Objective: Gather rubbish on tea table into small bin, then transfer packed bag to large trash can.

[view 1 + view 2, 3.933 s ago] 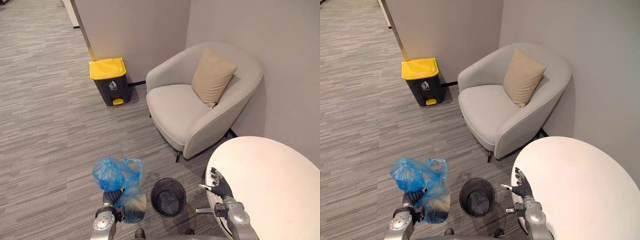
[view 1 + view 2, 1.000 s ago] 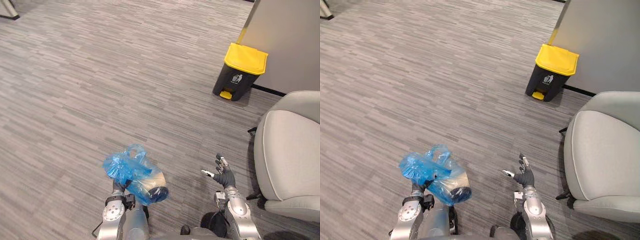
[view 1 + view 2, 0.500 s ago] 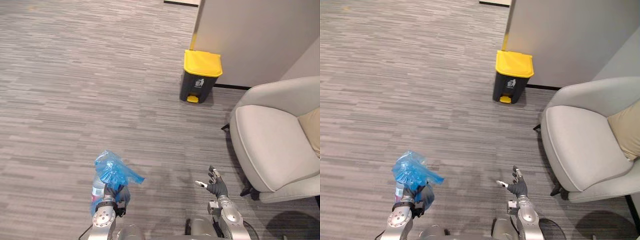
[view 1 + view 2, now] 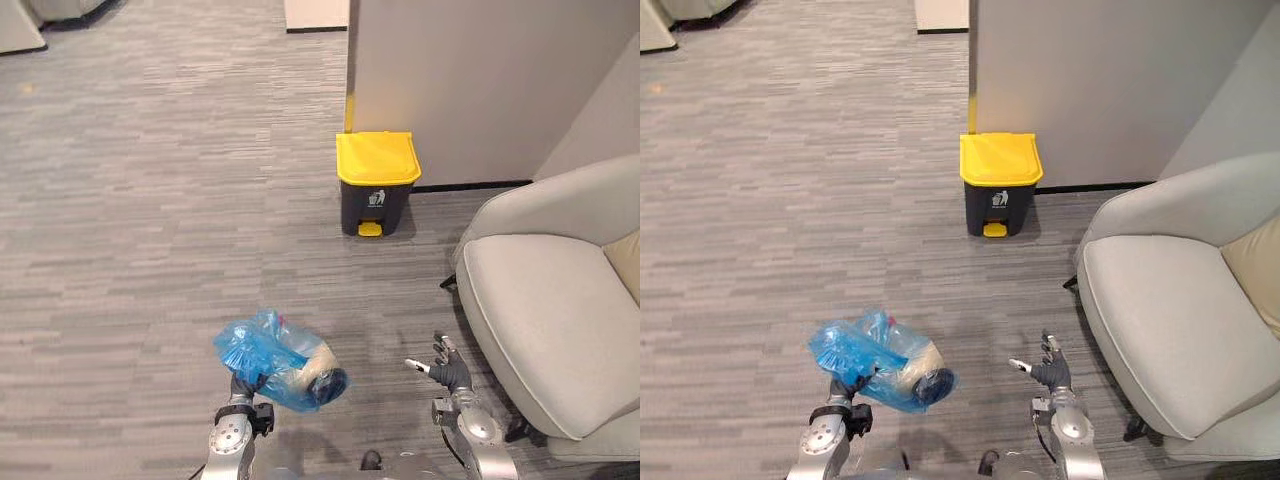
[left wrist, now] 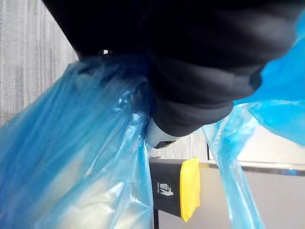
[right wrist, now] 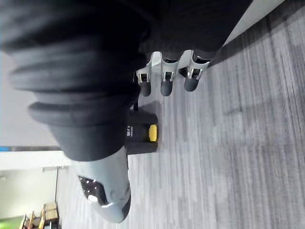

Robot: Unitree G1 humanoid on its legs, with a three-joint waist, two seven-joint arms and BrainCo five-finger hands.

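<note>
Left arm (image 4: 229,442) enters at the lower left, forearm raised and wrist upright. Left hand (image 4: 243,384) is clenched round the gathered neck of a translucent blue plastic bag (image 4: 275,357); the bag's bulk shows just past the fist. Right arm (image 4: 478,440) enters at the lower right, forearm angled forward. Right hand (image 4: 447,372) holds nothing: fingers (image 6: 164,78) extended and relaxed, side by side, thumb held apart toward the robot's left.
</note>
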